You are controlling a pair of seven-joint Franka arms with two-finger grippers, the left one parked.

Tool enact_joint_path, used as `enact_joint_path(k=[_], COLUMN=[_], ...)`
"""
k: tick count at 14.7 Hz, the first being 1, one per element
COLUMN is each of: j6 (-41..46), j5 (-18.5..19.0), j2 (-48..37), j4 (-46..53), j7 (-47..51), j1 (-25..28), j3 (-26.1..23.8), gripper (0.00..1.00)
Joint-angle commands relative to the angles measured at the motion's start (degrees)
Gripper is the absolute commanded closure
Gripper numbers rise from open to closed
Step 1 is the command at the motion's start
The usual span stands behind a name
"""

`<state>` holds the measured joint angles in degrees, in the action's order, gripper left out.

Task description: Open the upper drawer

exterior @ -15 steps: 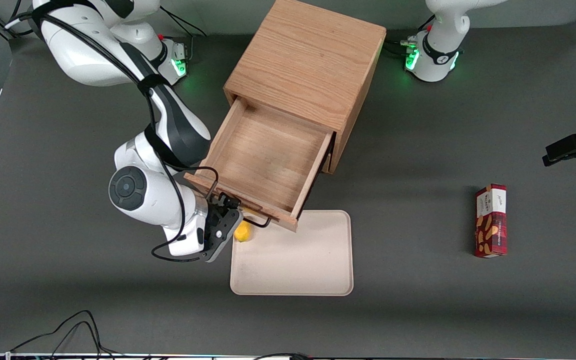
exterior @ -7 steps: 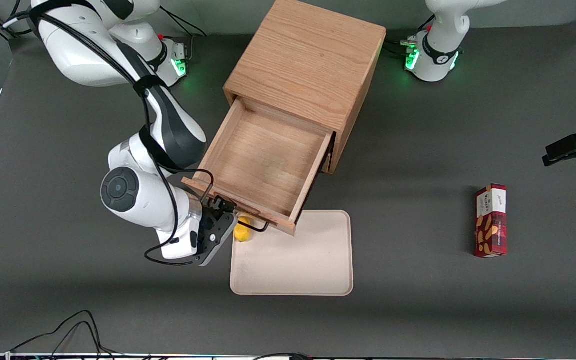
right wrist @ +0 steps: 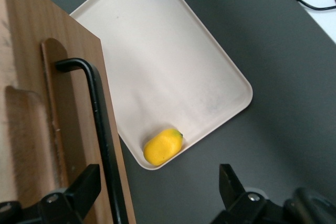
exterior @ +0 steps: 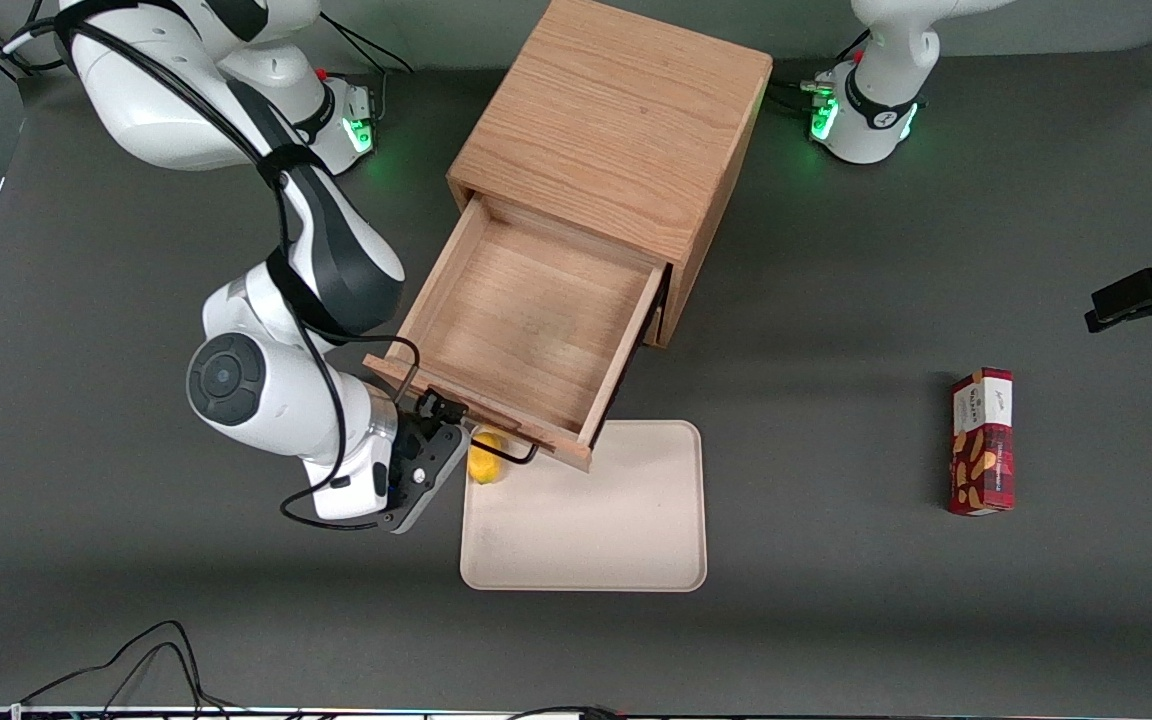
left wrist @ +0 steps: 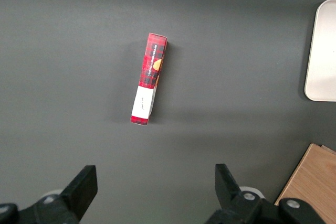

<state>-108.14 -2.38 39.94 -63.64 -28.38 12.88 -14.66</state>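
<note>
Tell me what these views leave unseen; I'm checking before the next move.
Lower drawer: front view, covered by the pulled-out upper drawer.
Black handle: right wrist view, one end cut off by the frame edge.
Open tool hangs beside that handle.

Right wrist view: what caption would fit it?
Open gripper beside the upper drawer's black handle, yellow fruit on tray below.
</note>
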Motion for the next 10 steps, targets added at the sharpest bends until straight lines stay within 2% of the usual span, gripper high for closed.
enact_joint_path(k=[1, 6, 10], j6=[4.42, 9.42, 16.98], j5=[0.62, 0.8, 0.54], j2=[-0.56, -7.49, -18.65], j4=[3.52, 1.43, -8.32], j7=[-0.27, 2.18, 5.35], j1=[-0.13, -0.92, -5.13], j3=[-0.11, 0.07, -0.11], gripper=[0.0, 0.0, 0.0])
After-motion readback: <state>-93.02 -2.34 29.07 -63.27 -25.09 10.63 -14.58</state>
